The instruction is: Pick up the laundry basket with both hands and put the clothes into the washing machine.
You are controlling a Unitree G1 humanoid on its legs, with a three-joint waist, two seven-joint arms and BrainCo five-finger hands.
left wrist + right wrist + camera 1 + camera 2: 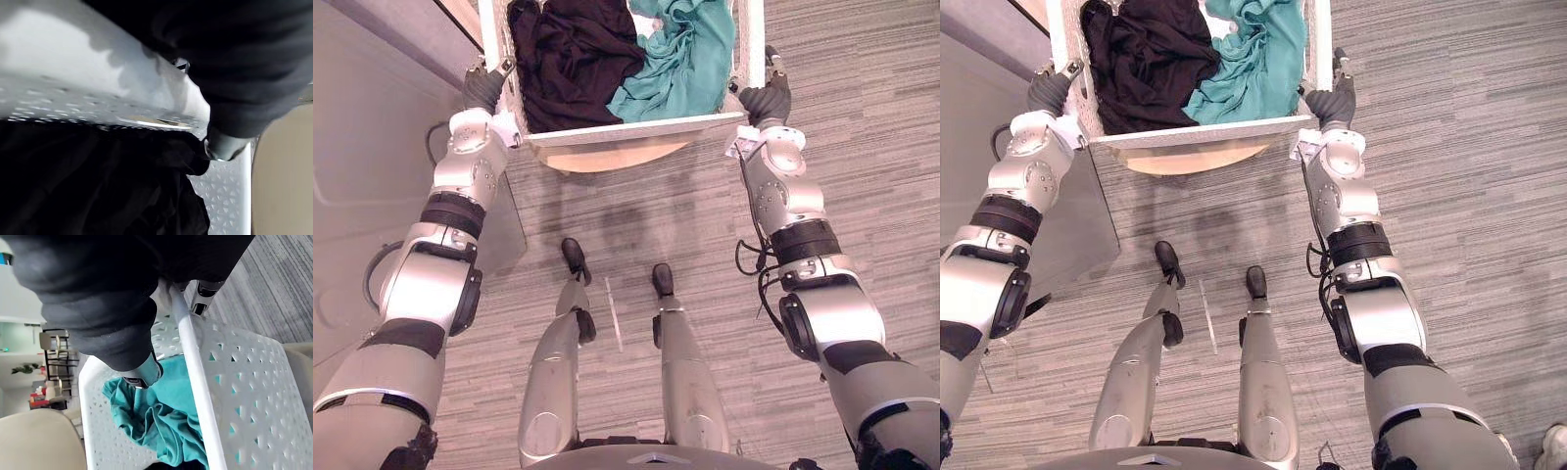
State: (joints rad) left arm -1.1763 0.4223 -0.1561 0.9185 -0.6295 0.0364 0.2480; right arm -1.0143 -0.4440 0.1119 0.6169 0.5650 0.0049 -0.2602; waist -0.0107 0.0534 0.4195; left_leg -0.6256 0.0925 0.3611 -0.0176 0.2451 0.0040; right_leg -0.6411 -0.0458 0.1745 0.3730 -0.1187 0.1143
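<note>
Both hands were on it! The left hand (485, 88) was opening around the left wall of the white laundry basket (626, 129), its thumb (222, 147) hooked inside by the black garment (570, 54). The right hand (766, 98) was open around the right rim, fingers (205, 289) outside, thumb inside above the teal garment (680, 59). The basket sat at the far side of the scene, over a tan round surface (607, 157), with striped grey floor (862, 127) all around. Black lay left and teal right, both inside.
</note>
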